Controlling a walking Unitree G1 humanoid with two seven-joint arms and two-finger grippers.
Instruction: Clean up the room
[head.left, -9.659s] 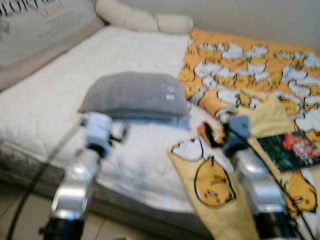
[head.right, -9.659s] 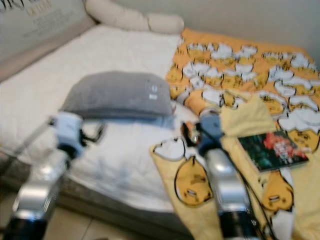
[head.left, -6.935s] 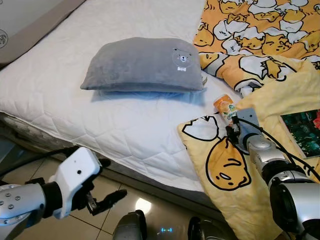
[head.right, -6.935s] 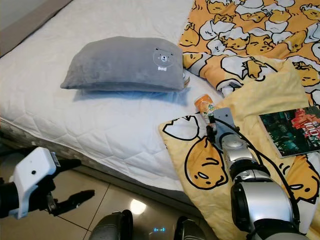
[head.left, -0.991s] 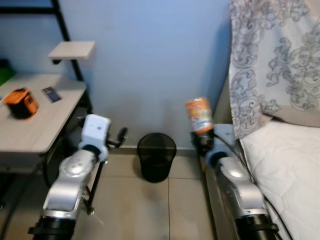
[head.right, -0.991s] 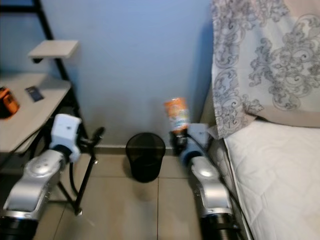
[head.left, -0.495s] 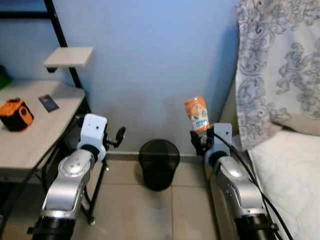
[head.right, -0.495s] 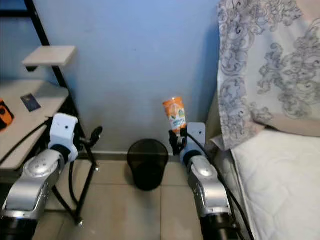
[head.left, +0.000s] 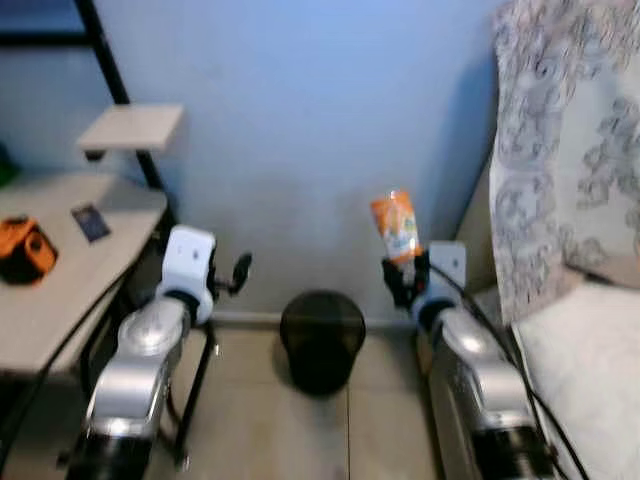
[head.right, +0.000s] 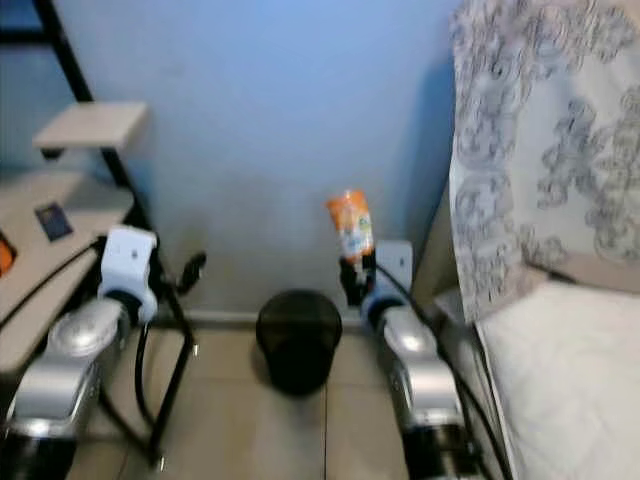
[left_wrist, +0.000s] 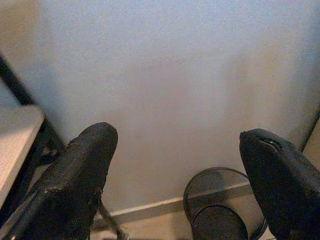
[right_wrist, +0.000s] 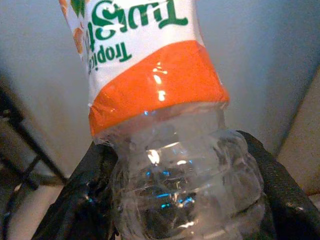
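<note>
My right gripper (head.left: 404, 280) is shut on an empty clear bottle (head.left: 396, 227) with an orange and white label, held up in front of the blue wall. In the right wrist view the bottle (right_wrist: 165, 110) sits clamped between both black fingers (right_wrist: 85, 200). A black mesh bin (head.left: 322, 338) stands on the tiled floor by the wall, below and to the left of the bottle. My left gripper (head.left: 240, 272) is raised to the left of the bin. Its fingers (left_wrist: 82, 175) are open with nothing between them, and the bin (left_wrist: 220, 210) lies beyond them.
A light wooden desk (head.left: 70, 260) with black legs stands at the left, carrying an orange object (head.left: 22, 250) and a small dark card (head.left: 88, 222). A small shelf (head.left: 130, 128) hangs above it. A patterned cover (head.left: 560, 150) drapes over the bed (head.left: 590, 380) at the right.
The view has shifted slightly and blurred. Both arms hold about the same pose, the bottle still in my right gripper and the bin in the same place.
</note>
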